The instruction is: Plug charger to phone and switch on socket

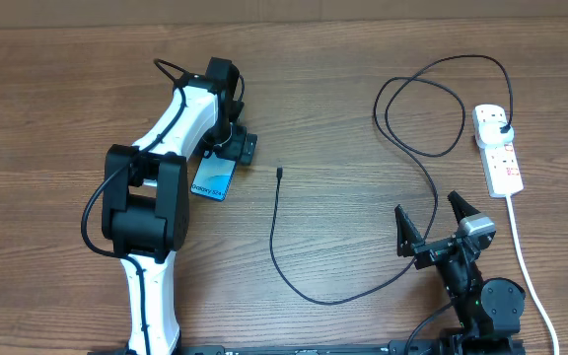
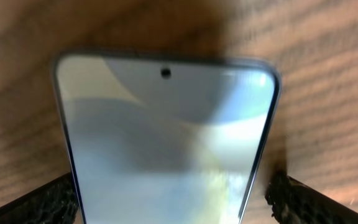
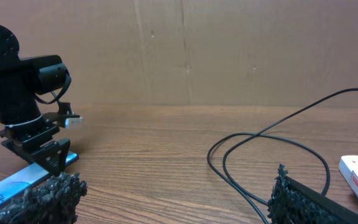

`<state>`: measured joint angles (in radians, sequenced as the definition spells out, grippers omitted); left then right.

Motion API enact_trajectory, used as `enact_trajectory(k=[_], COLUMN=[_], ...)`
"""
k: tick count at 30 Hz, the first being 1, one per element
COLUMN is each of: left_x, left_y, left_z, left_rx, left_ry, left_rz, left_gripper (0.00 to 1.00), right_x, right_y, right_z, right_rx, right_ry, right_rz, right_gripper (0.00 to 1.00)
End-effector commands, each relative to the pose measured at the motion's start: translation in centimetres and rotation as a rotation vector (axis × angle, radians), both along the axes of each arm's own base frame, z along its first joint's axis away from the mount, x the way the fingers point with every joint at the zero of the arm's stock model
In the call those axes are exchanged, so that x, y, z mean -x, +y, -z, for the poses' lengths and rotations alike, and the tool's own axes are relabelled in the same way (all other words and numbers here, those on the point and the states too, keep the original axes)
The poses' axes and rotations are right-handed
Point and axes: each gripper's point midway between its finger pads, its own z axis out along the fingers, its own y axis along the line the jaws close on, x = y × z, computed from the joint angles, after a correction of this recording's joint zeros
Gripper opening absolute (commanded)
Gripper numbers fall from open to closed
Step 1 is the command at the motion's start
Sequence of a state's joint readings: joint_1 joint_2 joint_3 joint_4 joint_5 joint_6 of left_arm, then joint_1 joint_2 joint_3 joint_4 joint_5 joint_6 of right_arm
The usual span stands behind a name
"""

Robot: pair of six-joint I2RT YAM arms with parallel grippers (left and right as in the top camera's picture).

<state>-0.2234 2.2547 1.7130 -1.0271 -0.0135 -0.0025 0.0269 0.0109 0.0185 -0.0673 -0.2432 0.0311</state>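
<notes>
Phone (image 2: 166, 124) flat between my open left hand's (image 1: 230, 148) fingers: looks slim, rigid, slick; grip long edges. Charger (image 1: 271, 229) limp, pinch behind tip. Right hand (image 1: 432, 219) open, empty.

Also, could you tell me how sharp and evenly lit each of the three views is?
Overhead: sharp and evenly lit, the charger crisp against the table. Left wrist: the phone fills the frame, soft-focused, with pale reflections on its screen and shadow beyond its top edge. Right wrist: its own fingers are blurred in the foreground; the table behind is sharp.
</notes>
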Motion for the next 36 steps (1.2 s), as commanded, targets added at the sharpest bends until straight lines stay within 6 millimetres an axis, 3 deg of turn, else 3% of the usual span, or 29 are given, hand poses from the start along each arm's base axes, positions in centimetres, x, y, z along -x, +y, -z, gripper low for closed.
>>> enact_trajectory(k=[1, 9, 25, 36], left_x=[4.9, 5.0, 4.5, 4.6], left_y=[0.3, 0.5, 1.3, 2.3], left_z=[5.2, 5.1, 5.2, 5.1], left_rx=[-0.011, -0.016, -0.021, -0.036], left_ry=[0.223, 0.232, 0.216, 0.223], left_rz=[0.122, 0.226, 0.210, 0.036], left_gripper=[1.00, 1.00, 0.95, 0.98], right_x=[0.0, 0.0, 0.0, 0.0], right_y=[-0.1, -0.1, -0.1, -0.1], right_z=[0.2, 0.2, 0.2, 0.2], right_rx=[-0.006, -0.006, -0.007, -0.007], right_ry=[-0.002, -0.002, -0.001, -0.001], right_rz=[0.006, 0.006, 0.006, 0.006], right_gripper=[1.00, 1.00, 1.00, 1.00])
